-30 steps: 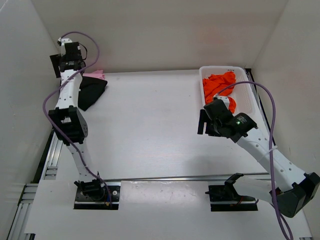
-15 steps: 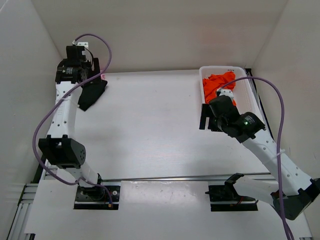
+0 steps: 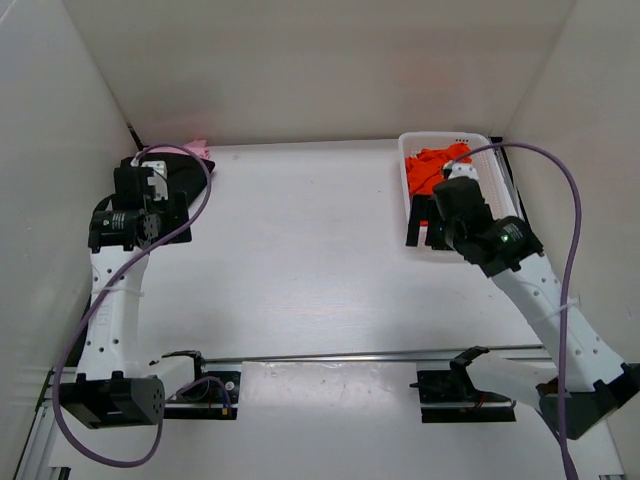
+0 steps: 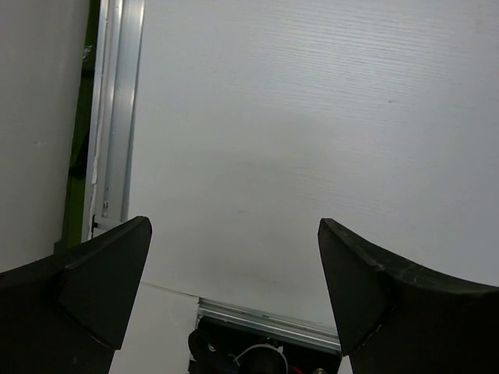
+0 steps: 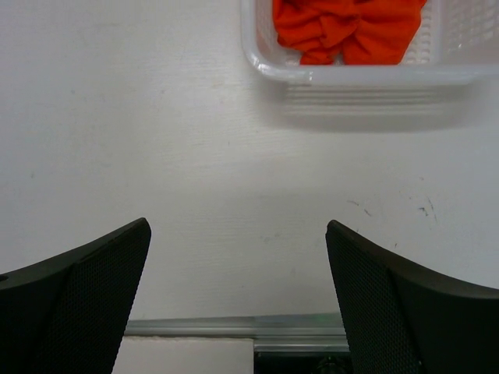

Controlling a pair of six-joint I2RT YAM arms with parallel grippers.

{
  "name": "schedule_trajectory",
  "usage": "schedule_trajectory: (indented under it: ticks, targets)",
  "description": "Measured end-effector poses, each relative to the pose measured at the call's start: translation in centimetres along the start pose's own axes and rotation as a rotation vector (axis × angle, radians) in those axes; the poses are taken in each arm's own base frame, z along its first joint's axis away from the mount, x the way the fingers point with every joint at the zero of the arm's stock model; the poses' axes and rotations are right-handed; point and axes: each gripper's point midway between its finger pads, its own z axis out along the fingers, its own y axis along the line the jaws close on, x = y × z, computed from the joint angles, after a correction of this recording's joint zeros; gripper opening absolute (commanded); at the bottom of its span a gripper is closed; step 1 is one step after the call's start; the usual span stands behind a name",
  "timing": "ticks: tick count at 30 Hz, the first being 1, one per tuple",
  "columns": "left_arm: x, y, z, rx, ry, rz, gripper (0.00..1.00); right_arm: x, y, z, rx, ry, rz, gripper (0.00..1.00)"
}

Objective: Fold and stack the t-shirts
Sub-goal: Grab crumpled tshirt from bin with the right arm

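My left arm has drawn back from the far-left corner; my right has swung up beside the basket [image 3: 445, 137]. Left claw [image 4: 234, 234] and right claw [image 5: 238, 234] both gape wide, empty. The black t-shirt [image 3: 185, 170] lies on the pink t-shirt [image 3: 198, 148] there (folded, I think; my arm hides much). The orange t-shirt [image 5: 347, 27] sits crumpled in the basket, still to fold and stack.

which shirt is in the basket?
The orange t-shirt, bunched inside the white mesh basket at the far right. The black t-shirt and pink t-shirt lie on the table, far left corner.
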Motion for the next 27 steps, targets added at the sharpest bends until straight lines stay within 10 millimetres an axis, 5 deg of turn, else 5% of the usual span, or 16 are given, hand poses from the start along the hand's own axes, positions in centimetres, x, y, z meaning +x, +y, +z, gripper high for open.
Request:
schedule_trajectory:
  ticks: [5, 8, 11, 14, 17, 21, 23, 24, 27]
  targets:
    - [-0.2, 1.1, -0.3, -0.050, -0.028, -0.014, 1.00, -7.0, -0.8, 1.1, 0.016, -0.055, 0.081, 0.97]
    - [-1.8, 1.6, -0.7, -0.076, -0.086, -0.027, 1.00, -11.7, -2.5, 3.9, 0.059, -0.092, 0.153, 0.97]
    - [-4.2, 2.0, -1.6, -0.086, -0.178, -0.049, 1.00, -14.4, -4.8, 8.8, 0.119, -0.067, 0.213, 0.95]
    - [-6.0, 2.1, -2.5, -0.076, -0.261, -0.068, 1.00, -16.4, -7.0, 16.2, 0.175, -0.006, 0.274, 0.94]
    - [-6.7, 1.9, -2.4, -0.064, -0.282, -0.072, 1.00, -16.3, -8.6, 24.9, 0.209, 0.060, 0.318, 0.94]
    - [-7.9, 1.5, -0.2, -0.064, -0.235, -0.064, 1.00, -10.7, -9.1, 33.5, 0.230, 0.207, 0.347, 0.93]
    - [-8.8, 1.4, 1.5, -0.066, -0.211, -0.061, 1.00, -7.3, -9.1, 35.6, 0.243, 0.281, 0.363, 0.87]
    - [-9.0, 1.3, 2.4, -0.068, -0.192, -0.059, 1.00, -6.1, -9.0, 36.1, 0.248, 0.307, 0.368, 0.73]
    - [-8.4, 1.0, 4.5, -0.050, -0.129, -0.055, 1.00, -5.2, -8.8, 36.6, 0.246, 0.320, 0.387, 0.52]
